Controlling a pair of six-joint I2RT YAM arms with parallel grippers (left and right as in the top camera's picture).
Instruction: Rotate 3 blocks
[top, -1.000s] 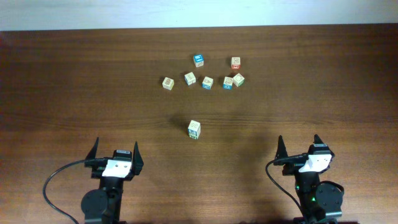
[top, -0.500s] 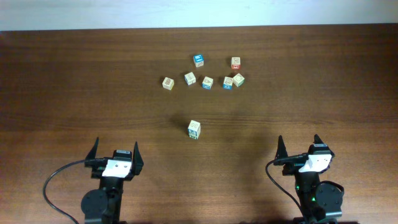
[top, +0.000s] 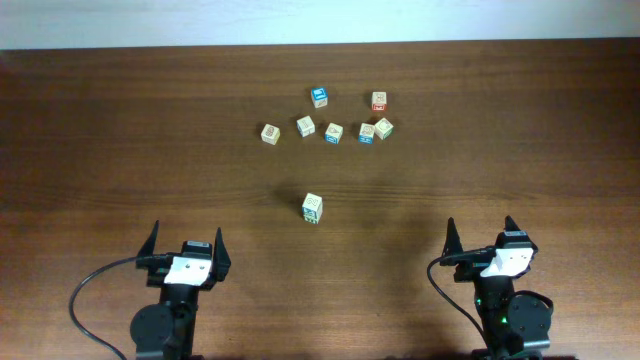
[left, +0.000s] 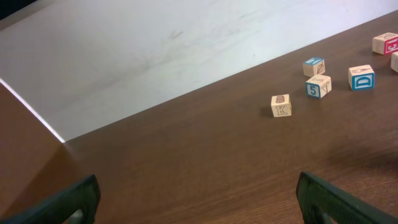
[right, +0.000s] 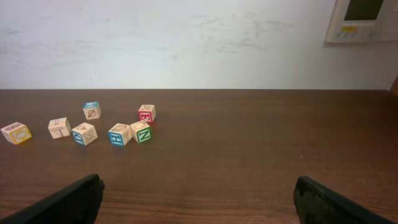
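At least nine alphabet blocks (top: 333, 133) lay on the counter (top: 120, 150): a small stack (top: 313, 207) nearest the arms, the others clustered farther back, a red-printed block (top: 379, 100) among them. The left gripper (top: 186, 240) and right gripper (top: 480, 232) stood wide, empty, well short. Reaching into that crowd, a finger might knock neighbours, I thought.

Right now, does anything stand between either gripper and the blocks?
Nothing visible does. Only bare table lies between the open left gripper, the open right gripper and the row of blocks. The small stack sits nearer, itself unobstructed.
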